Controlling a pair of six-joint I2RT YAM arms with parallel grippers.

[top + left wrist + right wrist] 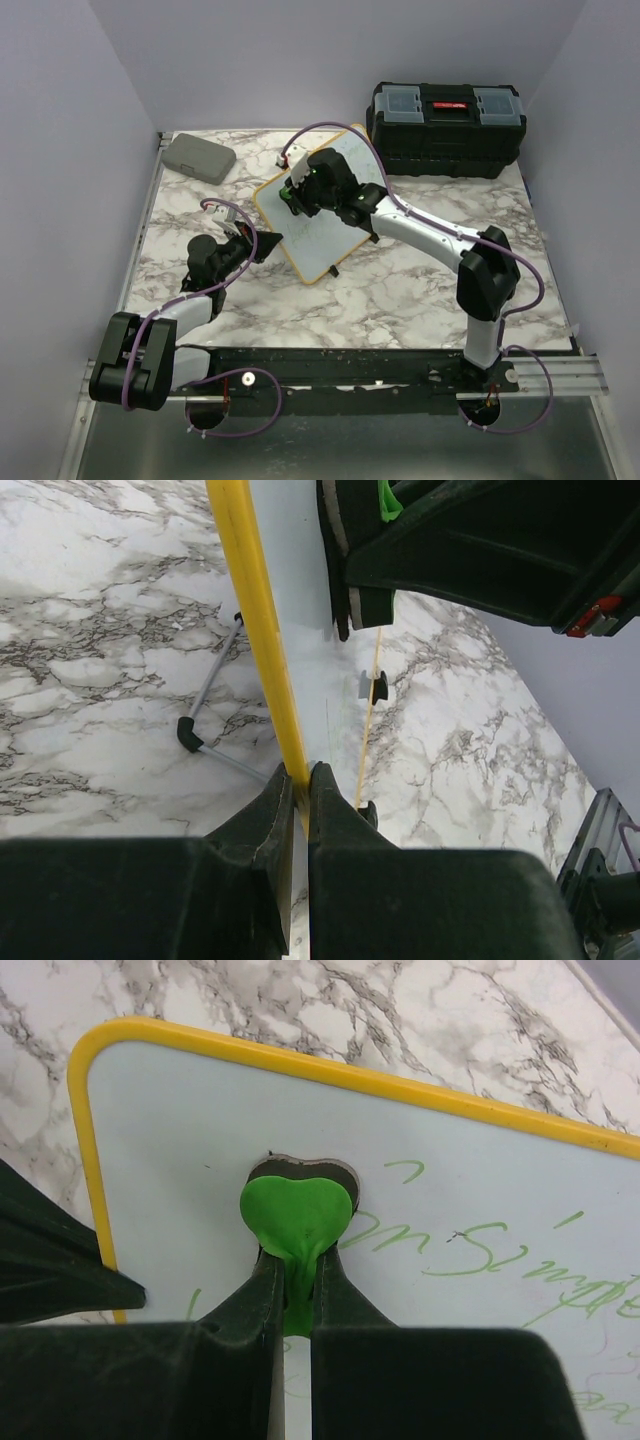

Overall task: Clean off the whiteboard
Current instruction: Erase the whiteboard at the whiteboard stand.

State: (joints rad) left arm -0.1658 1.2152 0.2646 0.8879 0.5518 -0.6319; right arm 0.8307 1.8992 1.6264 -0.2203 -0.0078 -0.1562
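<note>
The whiteboard (325, 235) is found at mid-table (400, 290); its yellow frame is pinched at the left edge by the fully closed left gripper (300, 775); the right gripper (297, 1260) is clamped on a green heart-shaped eraser (295, 1210), which is pressed against the board's face near a corner. Green handwriting (470, 1255) is made out most clearly in the right wrist view; the frame is shown edge-on, with a grey wire leg (205, 710) beside it, only in the left wrist view.

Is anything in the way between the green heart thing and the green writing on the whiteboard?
No, nothing visible. The right end effector holds the green heart eraser on the whiteboard, and only bare board lies between it and the green writing.
</note>
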